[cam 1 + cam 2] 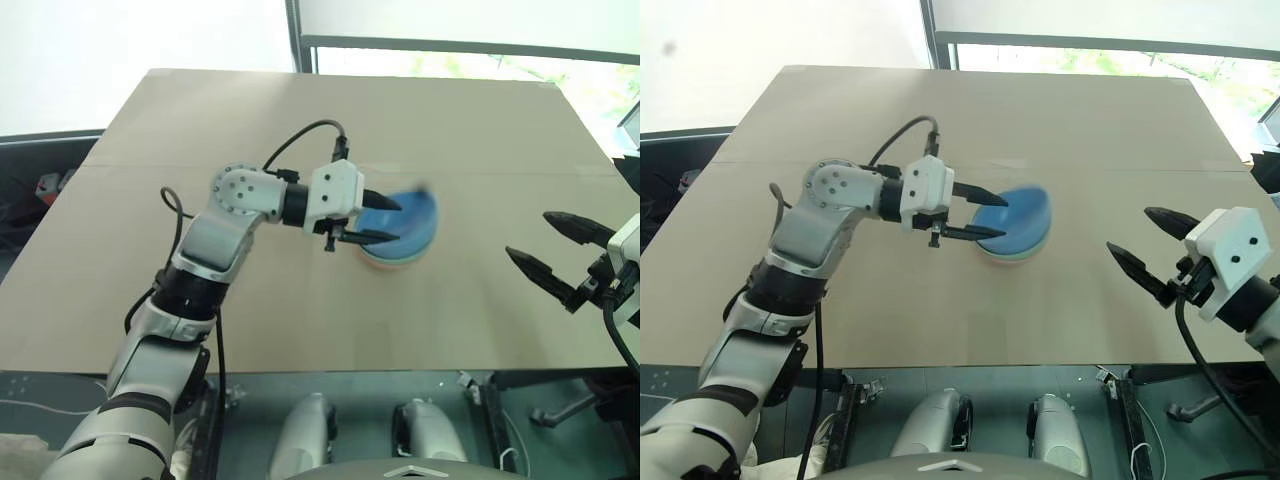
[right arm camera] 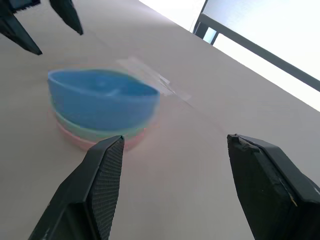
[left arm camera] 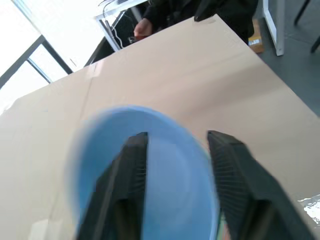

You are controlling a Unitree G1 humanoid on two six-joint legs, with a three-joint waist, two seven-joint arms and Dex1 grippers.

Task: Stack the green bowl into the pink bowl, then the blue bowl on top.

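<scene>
The blue bowl rests on top of the stack near the table's middle, tilted and blurred. Under it a thin rim of the green bowl shows, and below that the pink bowl on the table. My left gripper is open and points to the right, its fingertips at the blue bowl's left rim, both above the bowl. My right gripper stands open well to the right of the stack, with nothing between its fingers.
The bowls stand on a broad tan table with a taped seam across it. A person's hand shows at one table edge in the left wrist view. Windows run behind the far edge.
</scene>
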